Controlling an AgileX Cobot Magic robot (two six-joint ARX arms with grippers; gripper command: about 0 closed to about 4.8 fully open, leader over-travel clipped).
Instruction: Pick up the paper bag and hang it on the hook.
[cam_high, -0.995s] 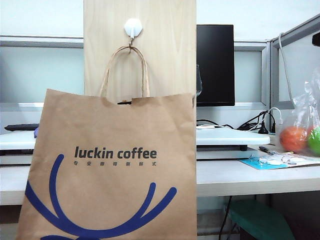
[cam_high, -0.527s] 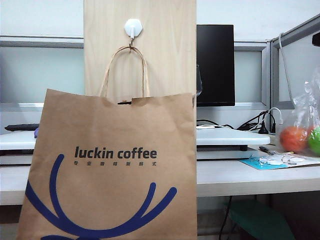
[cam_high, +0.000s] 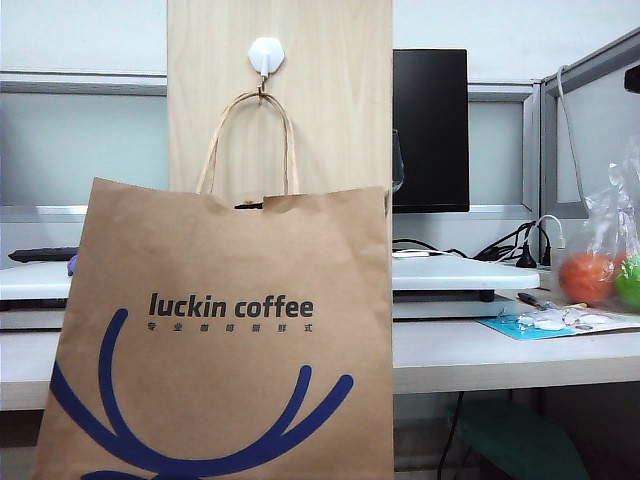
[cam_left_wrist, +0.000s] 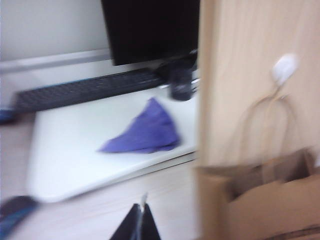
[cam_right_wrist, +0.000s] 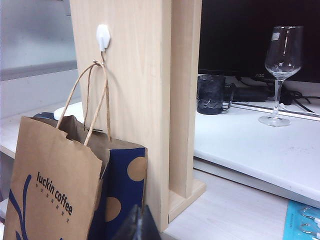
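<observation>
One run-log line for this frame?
paper bag: handles on hook | left end effector: shut, empty, clear of bag | right end effector: shut, empty

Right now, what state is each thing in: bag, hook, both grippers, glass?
paper bag: upright, hanging by both handles.
hook: on the board, handles looped on its prong.
left gripper: shut, empty, away from the bag.
right gripper: shut, empty.
wine glass: upright, empty.

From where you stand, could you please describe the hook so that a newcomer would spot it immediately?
Find the tall pale wooden board standing upright on the desk, beside the black monitor. Near its top sits the hook, with the paper bag hanging from it by both handles. It is the only small white hexagonal piece on the bare wood.
</observation>
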